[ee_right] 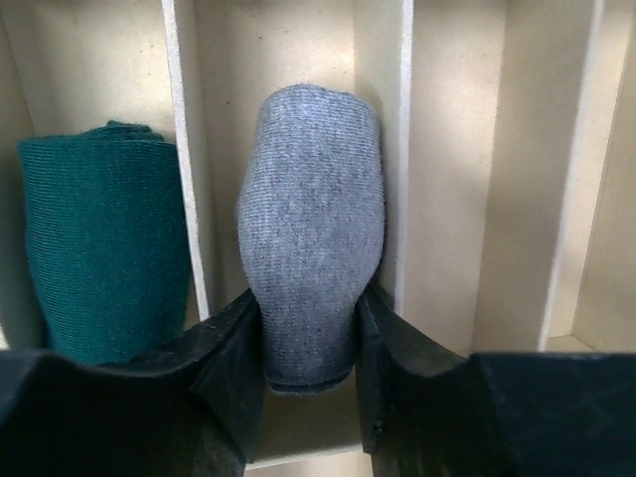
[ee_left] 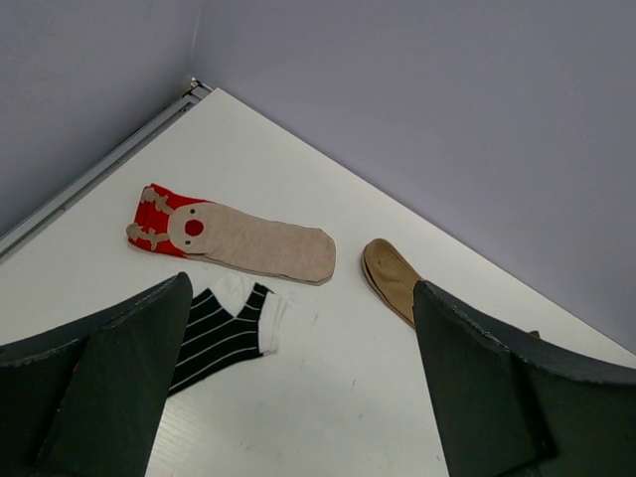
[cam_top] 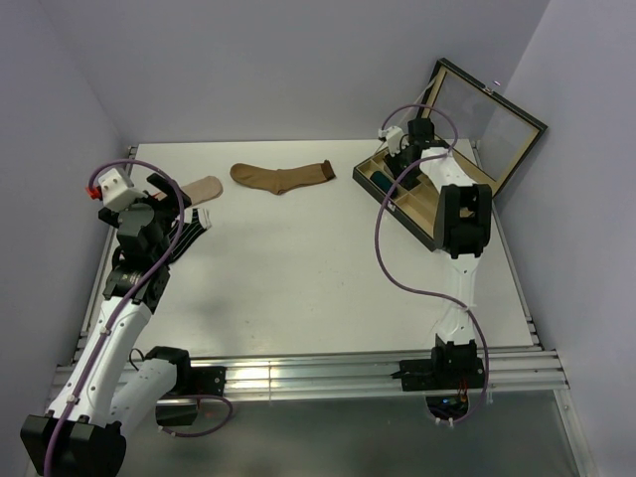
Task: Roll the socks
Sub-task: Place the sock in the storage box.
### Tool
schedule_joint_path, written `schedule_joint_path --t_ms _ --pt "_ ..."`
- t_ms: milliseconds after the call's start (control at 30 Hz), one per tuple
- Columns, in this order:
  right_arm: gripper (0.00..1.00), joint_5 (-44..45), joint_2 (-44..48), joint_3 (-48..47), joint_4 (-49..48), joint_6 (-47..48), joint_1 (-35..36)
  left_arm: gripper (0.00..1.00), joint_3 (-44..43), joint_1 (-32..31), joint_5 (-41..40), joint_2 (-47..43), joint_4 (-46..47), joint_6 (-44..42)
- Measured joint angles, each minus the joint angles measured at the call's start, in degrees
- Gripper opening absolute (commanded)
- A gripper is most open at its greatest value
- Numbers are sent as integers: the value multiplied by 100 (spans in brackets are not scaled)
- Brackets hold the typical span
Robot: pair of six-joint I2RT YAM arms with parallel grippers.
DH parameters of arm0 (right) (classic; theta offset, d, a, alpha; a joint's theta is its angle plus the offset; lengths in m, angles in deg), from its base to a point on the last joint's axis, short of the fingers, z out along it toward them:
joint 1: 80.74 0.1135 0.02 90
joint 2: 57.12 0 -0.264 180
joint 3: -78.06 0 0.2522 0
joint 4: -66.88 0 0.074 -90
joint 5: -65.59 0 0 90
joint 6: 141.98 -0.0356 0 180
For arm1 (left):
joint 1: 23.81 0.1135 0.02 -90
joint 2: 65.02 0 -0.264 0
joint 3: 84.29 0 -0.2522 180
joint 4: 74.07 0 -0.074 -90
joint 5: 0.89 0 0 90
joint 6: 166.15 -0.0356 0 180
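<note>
Right wrist view: right gripper clamps grey roll, apparently seating it in box beside teal roll; left gripper fingers wide apart, far from box.

The white table carries a brown sock at 12 o'clock. A beige sock and a striped sock lie at 10 o'clock. An open wooden box sits at 2 o'clock.
</note>
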Motion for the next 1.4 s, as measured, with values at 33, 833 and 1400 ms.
schedule_joint_path --t_ms 33,833,1400 --pt "46 -4 17 26 -33 9 -4 98 0 0 11 0 0 0" --pt "60 -42 466 496 -208 70 -33 98 4 0 63 -11 -2 20" --pt "40 -387 1172 649 -44 -275 -31 98 4 0 111 -13 0 22"
